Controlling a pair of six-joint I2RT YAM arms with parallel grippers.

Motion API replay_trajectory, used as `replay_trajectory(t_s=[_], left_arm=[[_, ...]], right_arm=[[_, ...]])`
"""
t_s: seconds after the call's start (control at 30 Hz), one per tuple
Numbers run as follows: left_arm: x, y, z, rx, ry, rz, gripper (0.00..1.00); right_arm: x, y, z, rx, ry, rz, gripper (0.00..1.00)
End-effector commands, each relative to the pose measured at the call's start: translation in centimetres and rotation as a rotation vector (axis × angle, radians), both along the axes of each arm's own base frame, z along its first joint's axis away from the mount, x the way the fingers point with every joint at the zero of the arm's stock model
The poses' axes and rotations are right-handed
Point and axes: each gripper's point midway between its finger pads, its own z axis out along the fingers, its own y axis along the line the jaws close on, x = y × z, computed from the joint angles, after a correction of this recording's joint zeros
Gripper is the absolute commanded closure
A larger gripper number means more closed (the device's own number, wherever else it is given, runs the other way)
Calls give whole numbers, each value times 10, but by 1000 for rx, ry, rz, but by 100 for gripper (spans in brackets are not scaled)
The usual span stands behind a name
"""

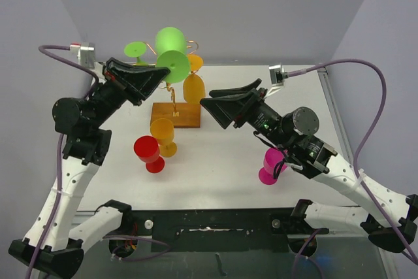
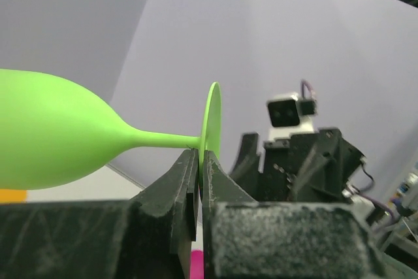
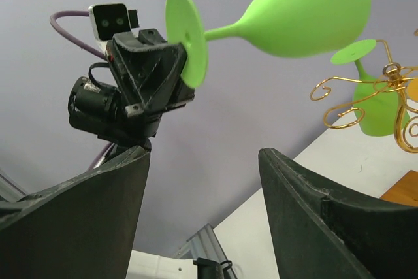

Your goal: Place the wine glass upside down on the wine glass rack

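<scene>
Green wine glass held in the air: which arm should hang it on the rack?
Left. The left gripper is shut on the foot of the green wine glass, by the rack; the right gripper is open and empty.

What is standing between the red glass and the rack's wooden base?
An upright orange glass, close beside the red glass and just short of the wooden base; the top view shows it.

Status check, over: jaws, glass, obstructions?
Left gripper jaws shut on wine glass foot, glass sideways. Right gripper jaws open, empty. Rack carries orange glass, second green glass.
</scene>
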Motion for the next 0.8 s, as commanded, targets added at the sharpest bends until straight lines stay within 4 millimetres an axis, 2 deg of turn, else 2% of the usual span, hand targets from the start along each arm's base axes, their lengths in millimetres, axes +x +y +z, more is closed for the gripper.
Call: replay_trajectory(t_s=[0.0,0.07,0.13,0.2,0.37,0.4,0.57,0.67,0.77], left_arm=[[54,19,23,-16,71,243,100],[84,28,30,-20,133,320,100],[104,33,40,-25,141,339,100],[125,46,50,-49,160,365,100],[177,73,52,-124,220,338,100],[190,74,47,-131,248,315,100],[228,89,40,-135,287,325,100],[252,101,28,-141,335,350,100],[276,102,10,-137,411,340,100]], right_arm=[[-2,-20,17,48,-40,-60,32],[-3,-24,23,45,-47,-70,31],[-4,-25,27,34,-59,-71,31],[-5,-25,28,23,-69,-69,31],[-6,-27,24,18,-70,-73,31],[-7,-27,24,17,-69,-72,31],[-6,-30,23,11,-67,-82,31],[-5,-30,19,14,-53,-87,32],[-3,-29,16,11,-44,-91,32]])
